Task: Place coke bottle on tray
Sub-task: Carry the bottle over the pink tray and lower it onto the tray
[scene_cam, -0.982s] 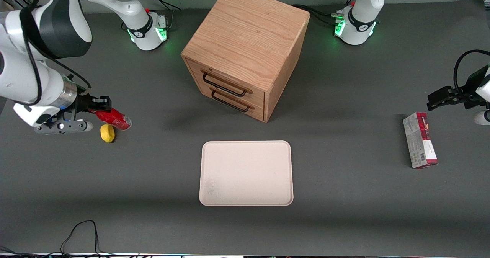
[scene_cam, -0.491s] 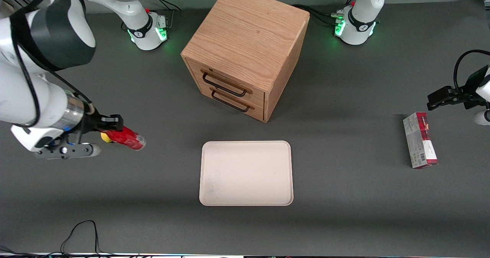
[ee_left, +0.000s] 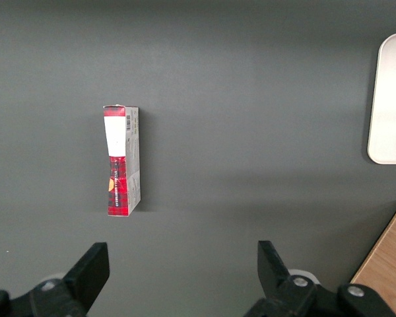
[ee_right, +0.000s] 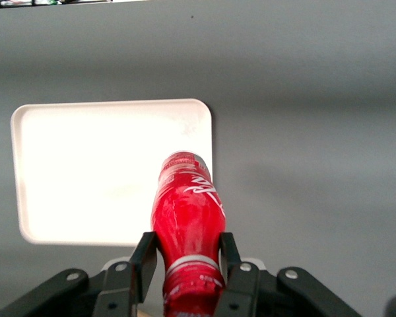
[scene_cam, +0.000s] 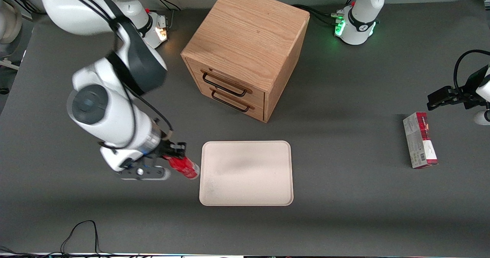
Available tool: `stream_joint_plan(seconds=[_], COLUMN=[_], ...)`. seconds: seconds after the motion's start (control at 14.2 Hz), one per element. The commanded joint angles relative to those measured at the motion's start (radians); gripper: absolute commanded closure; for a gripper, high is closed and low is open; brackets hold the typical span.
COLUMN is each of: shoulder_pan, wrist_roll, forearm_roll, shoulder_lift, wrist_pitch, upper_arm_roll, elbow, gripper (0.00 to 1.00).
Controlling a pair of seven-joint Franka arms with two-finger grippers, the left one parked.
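Note:
My right gripper is shut on the neck of the red coke bottle. It holds the bottle upright above the table, base pointing down, just beside the tray's edge on the working arm's end. In the right wrist view the bottle sits between my two black fingers of the gripper, its base over the tray's edge. The cream-pink tray lies flat in front of the drawer cabinet, nearer the front camera. The tray also shows in the right wrist view and in the left wrist view.
The wooden drawer cabinet stands farther from the front camera than the tray. A red-and-white carton lies toward the parked arm's end of the table; it also shows in the left wrist view. A cable loop lies at the table's front edge.
My gripper has carried the coke bottle from beside the yellow lump toward the tray and nearer the front camera. The yellow lump is now hidden by the arm.

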Motion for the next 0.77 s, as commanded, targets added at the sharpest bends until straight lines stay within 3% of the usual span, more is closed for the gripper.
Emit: stream_joint_plan(seconds=[0.0, 0.28, 0.49, 0.7], shoulder_pan=[0.022, 0.033, 0.036, 0.039], wrist_roll=[0.031, 0.016, 0.016, 0.014], forearm_roll=[-0.070, -0.075, -0.136, -0.139], shoulder_lift=[0.087, 0.157, 0.177, 0.184], wrist_pitch=[0.089, 0.205, 0.255, 0.264], upper_arm_roll=[0.018, 0.011, 0.007, -0.003], elbow=[0.033, 0.028, -0.013, -0.030], gripper=[1.00, 1.00, 1.00, 1.00])
